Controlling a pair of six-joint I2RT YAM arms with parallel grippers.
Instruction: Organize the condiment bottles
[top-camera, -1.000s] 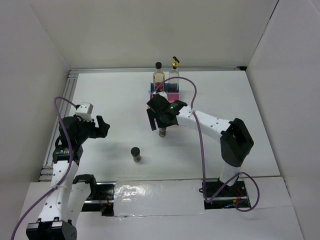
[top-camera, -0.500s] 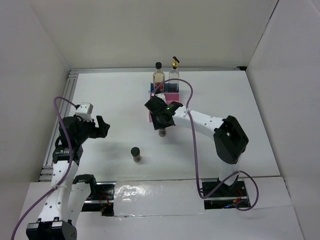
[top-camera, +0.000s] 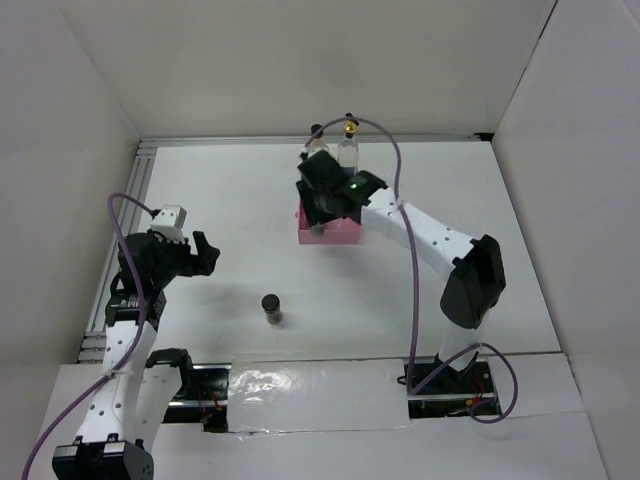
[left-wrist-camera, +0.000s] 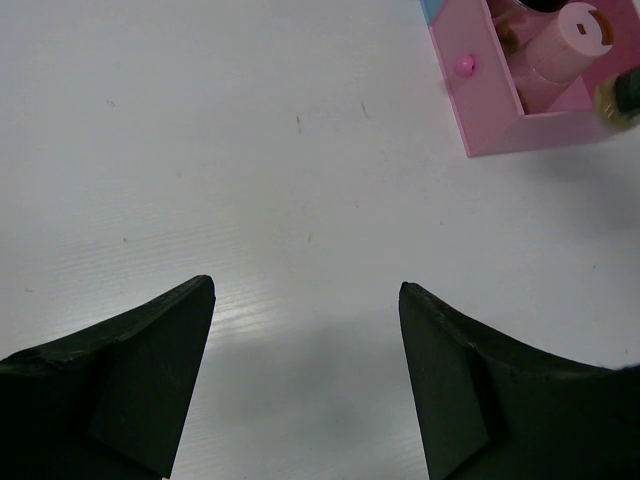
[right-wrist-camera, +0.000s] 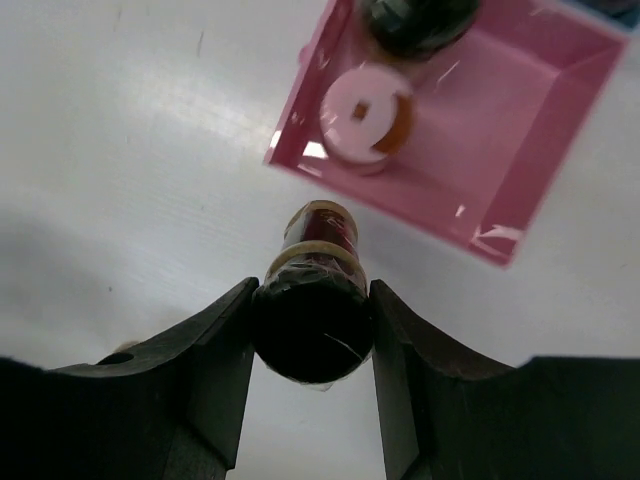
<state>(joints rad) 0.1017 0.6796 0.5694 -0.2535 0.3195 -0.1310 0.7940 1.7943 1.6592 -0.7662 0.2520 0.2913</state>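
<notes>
My right gripper (right-wrist-camera: 312, 292) is shut on a small black-lidded jar (right-wrist-camera: 312, 325) with red contents, held off the table just beside the pink tray (right-wrist-camera: 520, 150). In the top view this gripper (top-camera: 322, 210) hangs over the tray's left part and hides most of the jar. A pink-lidded jar (right-wrist-camera: 365, 115) and a black-lidded jar (right-wrist-camera: 415, 18) stand inside the tray. Another black-lidded jar (top-camera: 271, 308) stands alone on the table. Two tall bottles, one black-capped (top-camera: 316, 131) and one gold-spouted (top-camera: 350, 128), stand behind the tray. My left gripper (top-camera: 205, 252) is open and holds nothing.
White walls close in the table on three sides, and a metal rail (top-camera: 140, 180) runs along its left edge. A corner of a blue tray (left-wrist-camera: 430, 8) shows behind the pink tray (left-wrist-camera: 480, 110). The right arm's purple cable (top-camera: 400, 200) arcs over the back of the table.
The right gripper shut on the jar that stood near the table's middle, then lifted it and carried it back toward the pink tray. The left arm has not moved.
</notes>
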